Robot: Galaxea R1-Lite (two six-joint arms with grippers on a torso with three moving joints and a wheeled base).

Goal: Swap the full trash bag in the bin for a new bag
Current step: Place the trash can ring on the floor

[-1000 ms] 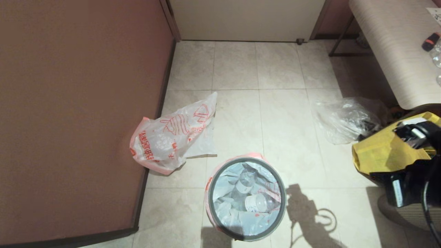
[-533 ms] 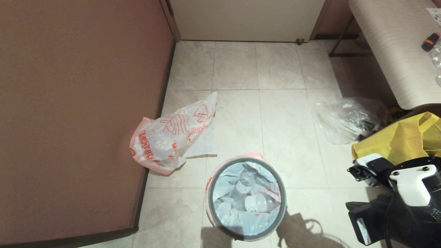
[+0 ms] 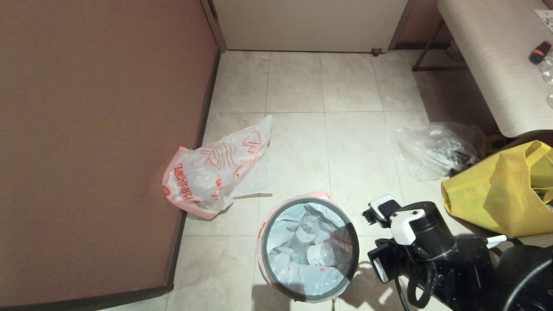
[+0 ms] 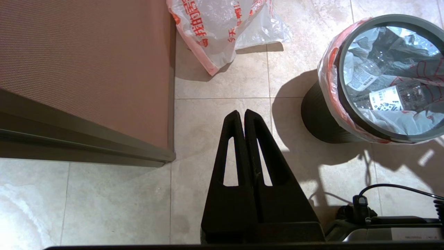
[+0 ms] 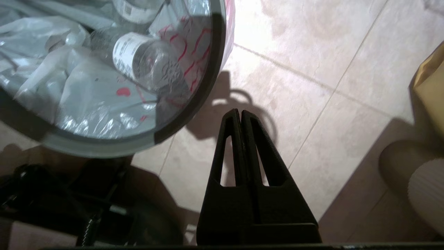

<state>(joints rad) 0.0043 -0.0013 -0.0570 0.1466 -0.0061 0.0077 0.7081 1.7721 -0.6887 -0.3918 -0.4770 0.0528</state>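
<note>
- Head view: the bin [image 3: 345, 276] stands on the tiled floor [image 3: 298, 142] near the lower middle, a small round black tub with a grey ring rim.
- The full trash bag [image 3: 285, 263] sits inside the bin, its pink-orange edge folded out under the ring; clear bottles [image 3: 322, 254] with white labels lie on crumpled plastic within it.
- The new bag [image 3: 211, 172], white with large red-orange print, lies loose on the floor beside the brown wall panel [image 3: 99, 142], to the left of the bin and farther from the robot, apart from it.
- The right arm [image 3: 425, 242] reaches in from the lower right, just beside the bin's right side.
- Right wrist view: the right gripper [image 5: 240, 113] has its black fingers [image 5: 255, 139] pressed together with nothing between them, hanging above bare floor just outside the grey rim.
- Left wrist view: the left gripper [image 4: 244, 113] is likewise clenched and empty, above the floor between the wall panel's corner and the bin, touching neither.
- A clear colourless plastic bag [image 3: 432, 149] lies on the floor to the right, next to a yellow fabric tote [image 3: 492, 194].
- A pale wood-grain counter [image 3: 497, 56] fills the upper right corner.
</note>
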